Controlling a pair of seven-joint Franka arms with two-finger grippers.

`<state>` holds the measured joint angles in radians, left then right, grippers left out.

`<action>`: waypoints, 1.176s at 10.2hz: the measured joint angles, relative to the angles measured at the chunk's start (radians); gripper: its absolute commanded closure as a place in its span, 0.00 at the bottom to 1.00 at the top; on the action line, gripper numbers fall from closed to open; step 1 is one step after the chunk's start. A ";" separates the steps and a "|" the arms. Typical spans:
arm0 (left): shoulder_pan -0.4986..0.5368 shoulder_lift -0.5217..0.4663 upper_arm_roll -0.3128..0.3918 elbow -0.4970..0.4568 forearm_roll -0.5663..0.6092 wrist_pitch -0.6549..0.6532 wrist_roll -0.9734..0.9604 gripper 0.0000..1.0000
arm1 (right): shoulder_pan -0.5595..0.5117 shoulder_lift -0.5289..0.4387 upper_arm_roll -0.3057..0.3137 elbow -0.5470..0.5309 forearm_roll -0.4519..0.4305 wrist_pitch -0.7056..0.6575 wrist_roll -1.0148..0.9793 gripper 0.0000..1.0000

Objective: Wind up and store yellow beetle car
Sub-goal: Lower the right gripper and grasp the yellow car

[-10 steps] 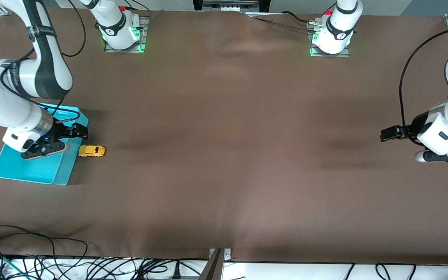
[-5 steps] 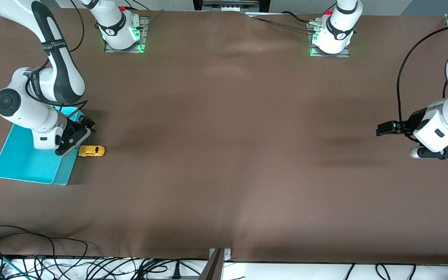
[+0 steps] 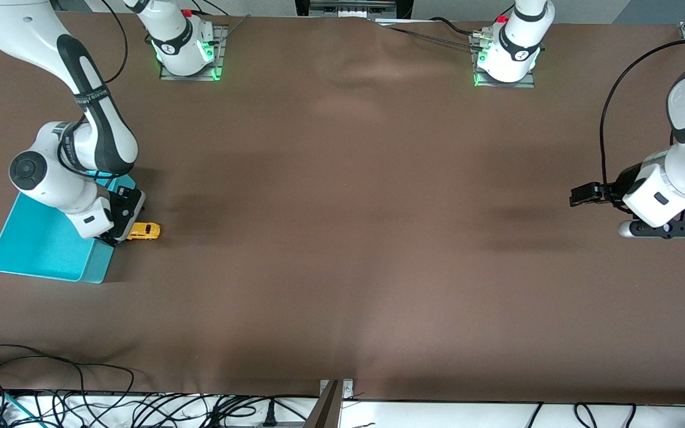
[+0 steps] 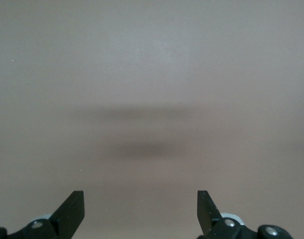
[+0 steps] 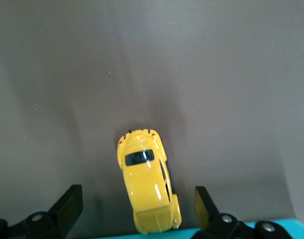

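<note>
The yellow beetle car stands on the brown table right beside the turquoise bin, on the side toward the table's middle. My right gripper hangs low over the car's end that is next to the bin. In the right wrist view the car lies between the open fingers of that gripper, with a gap on each side. My left gripper waits at the left arm's end of the table; it stands open over bare cloth.
The bin's rim shows just under the right gripper's fingers. The brown cloth covers the whole table. Cables lie along the table's edge nearest the front camera.
The right arm has come down from near the bin's edge to the car's end beside it and twisted its hand. The left arm has drifted slightly toward the table's middle.
</note>
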<state>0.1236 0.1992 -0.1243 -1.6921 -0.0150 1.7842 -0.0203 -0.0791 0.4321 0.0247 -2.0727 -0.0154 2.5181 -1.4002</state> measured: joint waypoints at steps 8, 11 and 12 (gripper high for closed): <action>-0.099 -0.081 0.085 -0.061 -0.054 0.037 -0.020 0.00 | -0.037 0.072 0.027 0.002 0.000 0.069 -0.110 0.81; -0.099 -0.081 0.085 -0.056 -0.054 0.046 -0.019 0.00 | -0.037 0.071 0.042 0.005 0.000 0.069 -0.120 1.00; -0.100 -0.081 0.085 -0.054 -0.054 0.047 -0.019 0.00 | -0.038 0.069 0.049 0.008 0.000 0.068 -0.123 1.00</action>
<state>0.0234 0.1182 -0.0397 -1.7464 -0.0694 1.8308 -0.0398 -0.1170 0.5008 0.0742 -2.0650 -0.0154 2.5864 -1.5229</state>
